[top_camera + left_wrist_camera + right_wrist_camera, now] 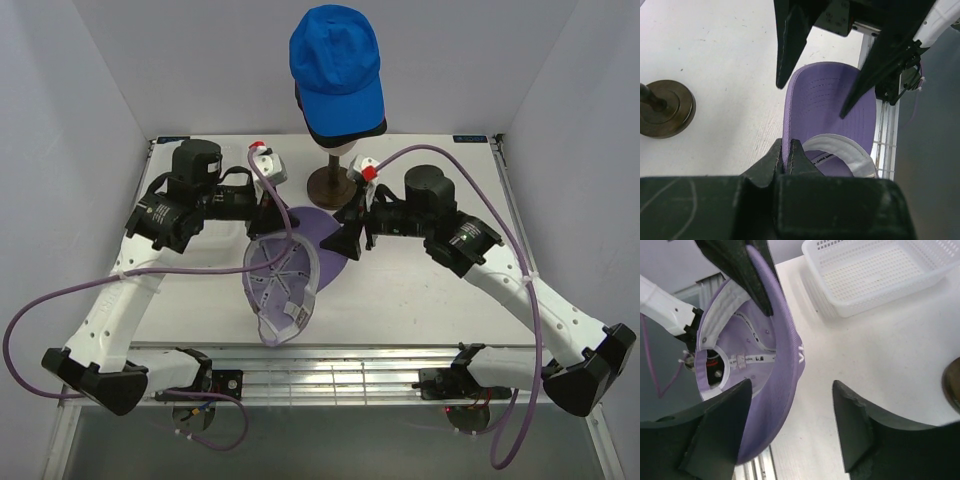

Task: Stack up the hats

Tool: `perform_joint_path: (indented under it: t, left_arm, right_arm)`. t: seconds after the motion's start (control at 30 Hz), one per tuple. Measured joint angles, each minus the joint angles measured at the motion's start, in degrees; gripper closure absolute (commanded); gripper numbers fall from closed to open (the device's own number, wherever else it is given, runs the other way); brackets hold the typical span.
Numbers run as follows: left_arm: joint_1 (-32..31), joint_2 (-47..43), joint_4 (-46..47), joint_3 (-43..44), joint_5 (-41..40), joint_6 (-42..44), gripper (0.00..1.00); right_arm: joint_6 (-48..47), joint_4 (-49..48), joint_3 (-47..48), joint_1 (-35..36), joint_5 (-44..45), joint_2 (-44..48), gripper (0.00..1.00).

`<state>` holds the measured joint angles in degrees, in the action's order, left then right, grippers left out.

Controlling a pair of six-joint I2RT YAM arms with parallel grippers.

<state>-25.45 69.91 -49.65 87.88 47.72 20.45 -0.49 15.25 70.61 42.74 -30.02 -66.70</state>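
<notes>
The stack looks nearly built. The blue cap (337,65) sits on top of the pile on the stand (335,182), with the dark edge of a black cap (350,128) showing just under it. Anything lower is hidden.

As far as I can see, one hat is left: the lavender cap (285,285), held upside down over the worktop (440,300), between the arms and in front of the stand. The left claw (786,148) is clamped on the edge of its brim. The right claw (792,386) stands wide open close by the brim, gripping nothing.

What remains, I judge, is to turn this cap over and seat it on the blue one.
</notes>
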Motion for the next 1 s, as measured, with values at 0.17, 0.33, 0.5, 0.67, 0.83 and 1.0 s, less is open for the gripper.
perform_joint_path:
  t: [0.17, 0.33, 0.5, 0.67, 0.83, 1.0]
  left_arm:
    - [0.0, -0.15, 1.03, -0.92, 0.76, -0.96, 1.0]
    - [0.5, -0.17, 2.36, -1.01, -0.44, -0.98, 0.5]
    - [0.13, -0.52, 2.14, -1.05, -5.44, -2.38, 0.1]
    - [0.15, -1.31, 2.03, -0.85, -11.52, -2.12, 0.1]
    - [0.15, -0.5, 1.88, 1.55, -15.23, -2.1, 0.1]
    - [0.22, 0.2, 2.03, 3.1, -18.01, -2.12, 0.1]
  right_arm:
    - [2.89, -3.1, 0.68, 0.02, -1.29, -3.34, 0.83]
    - [5.6, -2.38, 2.75, -0.26, 0.02, -5.2, 0.92]
    - [1.25, 8.11, 6.56, -1.92, 12.2, -4.96, 0.92]
    - [-5.09, 22.86, 6.95, -7.15, 30.49, -2.93, 0.92]
    - [-8.44, 31.01, 10.51, -14.32, 46.38, -2.51, 0.92]
    - [-13.75, 30.82, 34.42, -15.23, 54.01, -11.65, 0.92]
